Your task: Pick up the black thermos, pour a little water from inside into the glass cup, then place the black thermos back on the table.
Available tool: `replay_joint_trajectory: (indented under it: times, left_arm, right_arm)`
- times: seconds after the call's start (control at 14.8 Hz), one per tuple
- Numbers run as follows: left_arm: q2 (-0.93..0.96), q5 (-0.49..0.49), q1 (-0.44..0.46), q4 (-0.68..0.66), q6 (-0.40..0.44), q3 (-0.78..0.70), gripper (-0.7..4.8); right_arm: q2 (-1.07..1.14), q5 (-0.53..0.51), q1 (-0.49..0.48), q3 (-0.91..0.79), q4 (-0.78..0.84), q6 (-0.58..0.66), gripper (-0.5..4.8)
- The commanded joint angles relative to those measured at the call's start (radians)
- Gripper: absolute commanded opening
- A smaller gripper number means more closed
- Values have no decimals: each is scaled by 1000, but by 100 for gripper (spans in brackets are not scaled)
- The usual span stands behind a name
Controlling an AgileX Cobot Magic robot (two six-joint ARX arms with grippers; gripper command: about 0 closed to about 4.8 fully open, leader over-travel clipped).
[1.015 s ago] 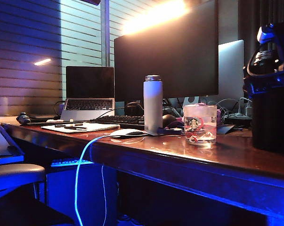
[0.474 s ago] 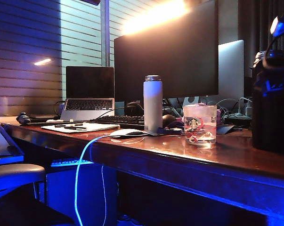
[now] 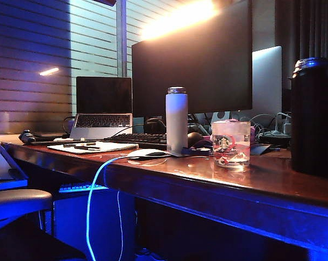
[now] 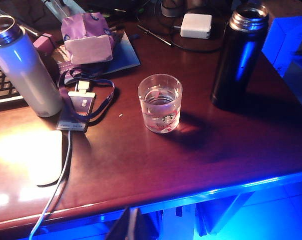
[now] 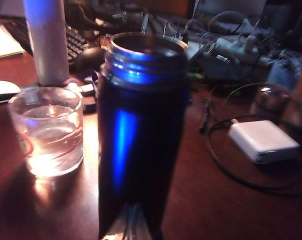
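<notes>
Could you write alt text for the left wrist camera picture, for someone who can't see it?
An open black thermos stands upright on a reddish-brown table, apart from a glass cup holding water. A white bottle stands farther along, and the left gripper, shut, hangs off the table's front edge.

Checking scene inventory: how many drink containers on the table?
3. White bottle left of the glass cup; cup mid-table, holding water; black thermos at the right end, open-topped. Others may hide in the rear clutter.
</notes>
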Motion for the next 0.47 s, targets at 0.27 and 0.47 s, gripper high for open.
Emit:
replay_joint_trajectory:
  times: [0.27,0.47]
  left_arm:
    - [-2,4,0,8,-6,5,-4]
    - [-2,4,0,8,-6,5,-4]
  right_arm:
    - [-417,53,-2,-110,-379,1,-1]
    - [-556,60,-10,-182,-461,9,-1]
